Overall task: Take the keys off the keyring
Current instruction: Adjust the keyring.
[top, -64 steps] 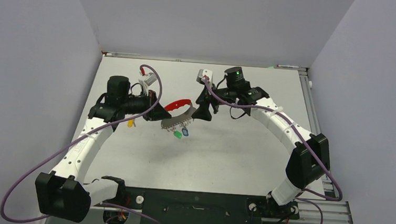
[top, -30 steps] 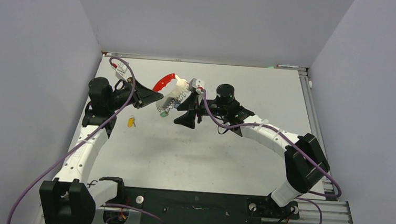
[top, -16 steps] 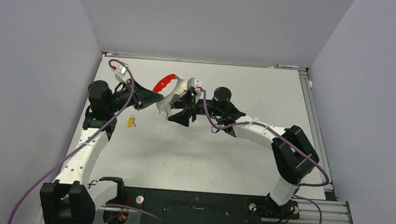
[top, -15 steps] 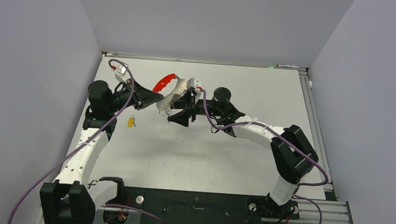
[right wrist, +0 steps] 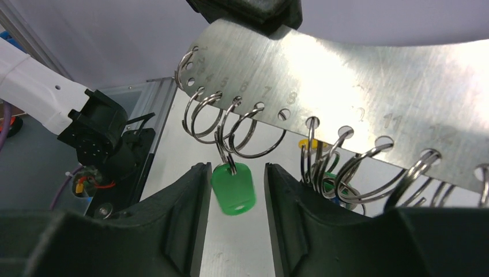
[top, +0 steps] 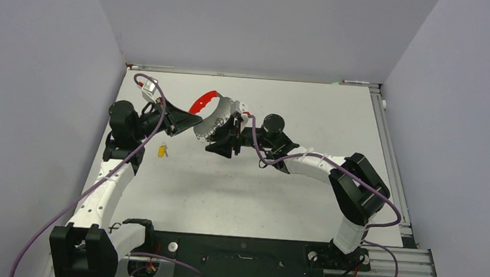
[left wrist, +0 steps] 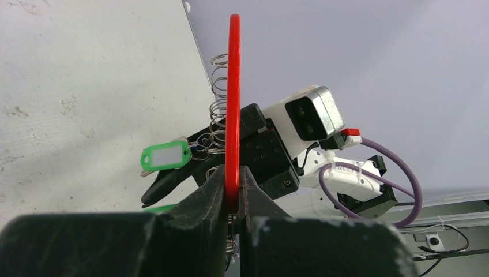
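We clamp the left gripper (left wrist: 232,190) shut on the red strap (left wrist: 233,86) to hold the keyring (right wrist: 369,75) raised over the table (top: 258,191), so our right gripper (right wrist: 233,171), jaws apart, can straddle the hanging green-tagged key (right wrist: 232,190).

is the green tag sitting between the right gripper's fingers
Yes, in the right wrist view the green tag hangs in the gap between the right gripper's two fingers.

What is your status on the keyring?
Left fingers shut on red curved plastic strap. Right fingers open around green oblong plastic tag, not touching. Silver metal rings close beside it.
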`<control>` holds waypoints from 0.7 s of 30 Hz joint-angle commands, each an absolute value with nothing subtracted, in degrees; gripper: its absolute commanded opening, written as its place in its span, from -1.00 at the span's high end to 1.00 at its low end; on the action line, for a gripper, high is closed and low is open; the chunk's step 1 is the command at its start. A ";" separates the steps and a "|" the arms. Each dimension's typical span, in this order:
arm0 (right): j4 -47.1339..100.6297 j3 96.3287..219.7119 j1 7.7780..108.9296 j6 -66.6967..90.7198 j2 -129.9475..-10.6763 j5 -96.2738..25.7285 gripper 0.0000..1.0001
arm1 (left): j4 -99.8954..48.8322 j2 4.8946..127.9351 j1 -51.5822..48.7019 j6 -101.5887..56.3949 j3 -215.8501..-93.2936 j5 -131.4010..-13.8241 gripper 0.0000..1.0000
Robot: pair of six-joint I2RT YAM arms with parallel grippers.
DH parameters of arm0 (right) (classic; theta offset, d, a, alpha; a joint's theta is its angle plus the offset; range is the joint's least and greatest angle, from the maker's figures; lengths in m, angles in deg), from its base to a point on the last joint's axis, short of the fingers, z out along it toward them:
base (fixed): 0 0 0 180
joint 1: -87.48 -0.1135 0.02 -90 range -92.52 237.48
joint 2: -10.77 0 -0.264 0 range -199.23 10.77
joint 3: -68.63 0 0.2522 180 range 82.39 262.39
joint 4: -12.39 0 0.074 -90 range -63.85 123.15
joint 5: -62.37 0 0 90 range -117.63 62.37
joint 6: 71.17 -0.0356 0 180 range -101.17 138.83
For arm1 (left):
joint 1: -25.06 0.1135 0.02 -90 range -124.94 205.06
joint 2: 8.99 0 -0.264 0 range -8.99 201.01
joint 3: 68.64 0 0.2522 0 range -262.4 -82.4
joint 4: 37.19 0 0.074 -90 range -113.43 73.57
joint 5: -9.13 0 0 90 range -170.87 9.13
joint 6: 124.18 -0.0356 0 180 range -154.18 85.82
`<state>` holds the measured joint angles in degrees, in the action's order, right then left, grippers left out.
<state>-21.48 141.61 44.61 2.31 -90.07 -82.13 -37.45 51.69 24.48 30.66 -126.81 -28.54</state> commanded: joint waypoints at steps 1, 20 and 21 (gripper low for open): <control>-24.96 140.97 43.93 3.69 -89.08 -82.19 0.25 | -41.98 50.31 24.78 31.63 -127.05 -28.98 1.00; 5.75 141.72 43.83 18.36 -82.61 -75.90 0.89 | -19.30 52.09 26.54 6.17 -129.85 -32.79 1.00; 7.35 141.71 43.87 20.09 -82.56 -75.27 0.90 | -18.21 52.29 26.21 5.11 -129.86 -32.95 1.00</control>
